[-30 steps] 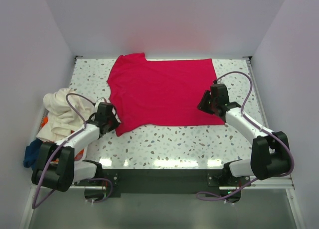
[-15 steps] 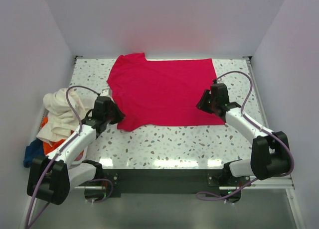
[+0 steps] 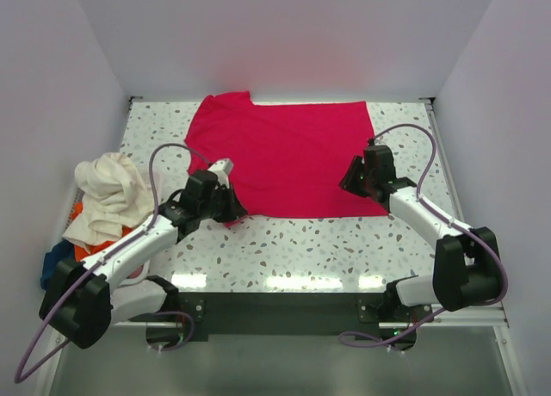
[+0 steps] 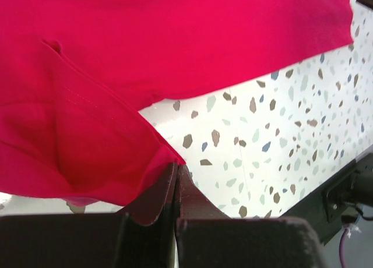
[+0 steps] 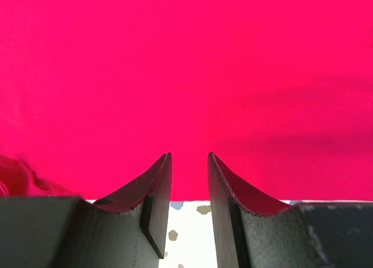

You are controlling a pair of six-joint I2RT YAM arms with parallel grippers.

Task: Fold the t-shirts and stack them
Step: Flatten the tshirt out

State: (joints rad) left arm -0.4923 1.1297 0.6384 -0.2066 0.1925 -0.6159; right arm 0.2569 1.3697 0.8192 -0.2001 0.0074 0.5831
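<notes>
The crimson red t-shirt (image 3: 284, 155) lies spread on the speckled table (image 3: 327, 241). My left gripper (image 3: 232, 208) is shut on the shirt's near left sleeve corner, which shows folded over in the left wrist view (image 4: 81, 145). My right gripper (image 3: 351, 177) is open, its fingers (image 5: 157, 180) low over the shirt's near right hem (image 5: 192, 105). The cream white t-shirt (image 3: 108, 194) lies crumpled at the left edge on top of the orange t-shirt (image 3: 86, 251) and the dark blue t-shirt (image 3: 53, 262).
White walls close in the table at the back and both sides. A dark bar (image 3: 284, 306) runs along the near edge between the arm bases. A cable and dark fixture (image 4: 349, 198) show past the table edge in the left wrist view.
My left gripper has moved right and up, dragging the red sleeve corner inward over the shirt. The right arm has not moved.
</notes>
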